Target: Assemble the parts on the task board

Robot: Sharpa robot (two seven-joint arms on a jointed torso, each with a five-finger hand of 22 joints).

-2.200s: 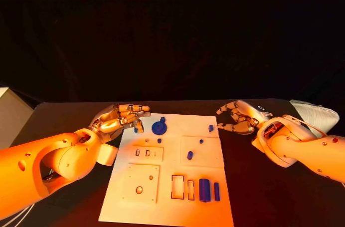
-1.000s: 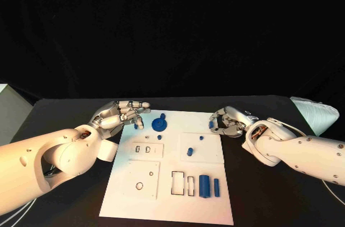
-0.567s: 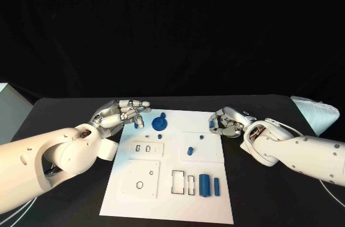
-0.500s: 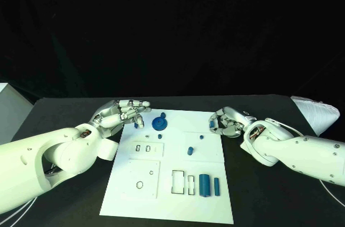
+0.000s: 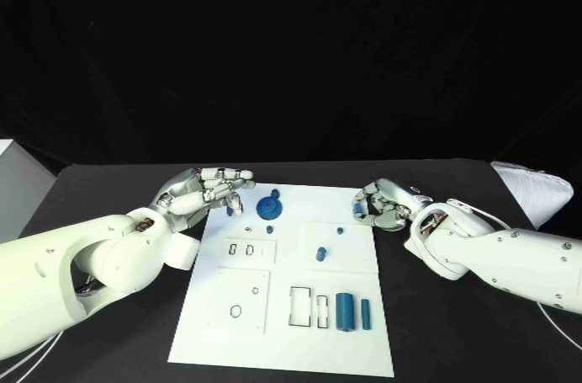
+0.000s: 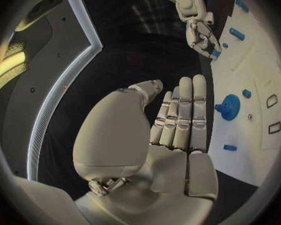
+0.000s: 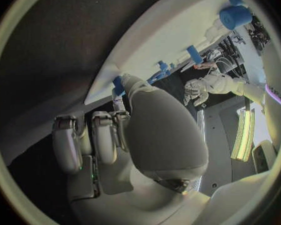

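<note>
The white task board (image 5: 286,348) lies in the middle of the black table. My right hand (image 5: 386,206) is at the board's far right edge and pinches a small blue peg (image 7: 118,83) between its thumb and a fingertip (image 7: 119,105); the left wrist view shows the same peg (image 6: 214,53) in that hand (image 6: 202,35). My left hand (image 5: 200,194) hovers at the far left corner with straight fingers (image 6: 181,110) and holds nothing. A blue gear (image 5: 268,208) lies beside it. A blue cylinder (image 5: 346,312) and a slim blue bar (image 5: 365,313) lie near the front.
Small blue pegs (image 5: 320,253) stand on the board's raised squares, and black-outlined slots (image 5: 299,308) sit left of the cylinder. A white bundle (image 5: 535,189) lies at the table's far right. A pale box (image 5: 10,185) stands at the left edge.
My right hand has moved left from beyond the board's edge and closed on the small peg at the far right edge. The left hand has hardly moved.
</note>
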